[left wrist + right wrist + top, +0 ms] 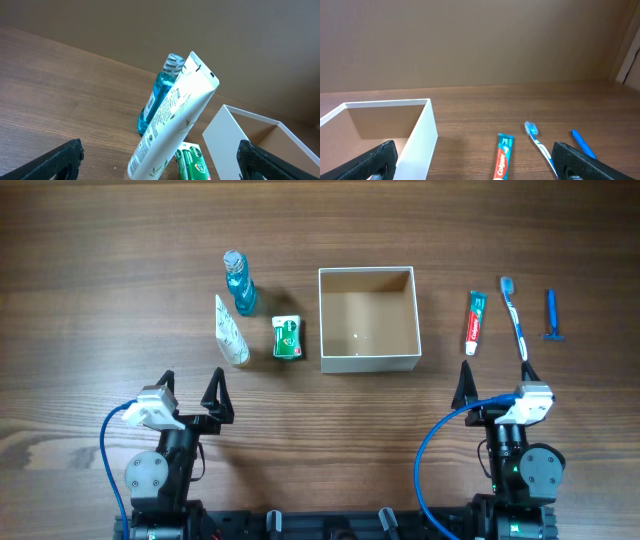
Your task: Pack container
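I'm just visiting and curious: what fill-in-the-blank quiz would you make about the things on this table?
1. The toothbrush lies between the toothpaste and the blue ____.
2. The packet between the white tube and the container is coloured ____.
3. The left claw and the right claw both stand ____.
Missing words: razor; green; open.

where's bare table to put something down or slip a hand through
Bare table lies between the white-walled square box and the red-and-white toothpaste tube, and in the near strip between the left gripper and right gripper. Crowded: the blue bottle, white tube and green pack cluster left of the box; blue toothbrush and blue razor line up beside the toothpaste.
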